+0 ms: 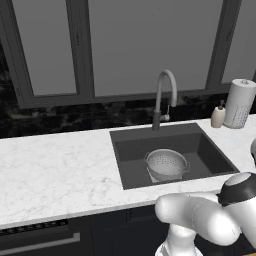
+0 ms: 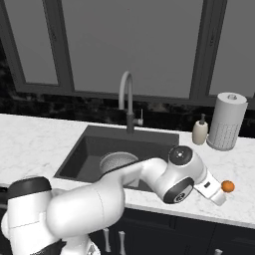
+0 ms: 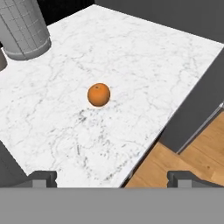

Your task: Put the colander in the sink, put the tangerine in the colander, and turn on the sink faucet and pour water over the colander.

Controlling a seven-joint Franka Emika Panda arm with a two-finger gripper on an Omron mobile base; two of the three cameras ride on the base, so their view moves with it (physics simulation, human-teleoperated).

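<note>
The tool (image 3: 112, 178) is held with its fingertips (image 3: 43, 178) spread apart, empty, above the marble table (image 3: 131, 57). The tangerine (image 3: 99, 94) lies ahead of the tool, between its fingertips' lines, untouched. The colander (image 1: 166, 164) sits inside the sink (image 1: 210, 147), well behind the tool.

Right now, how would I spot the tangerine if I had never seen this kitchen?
Find the dark sink in the white marble counter, then follow the counter right past the soap bottle and tall white cylinder. The tangerine lies alone near the front edge: a small bright orange ball, the only colourful thing there.
</note>
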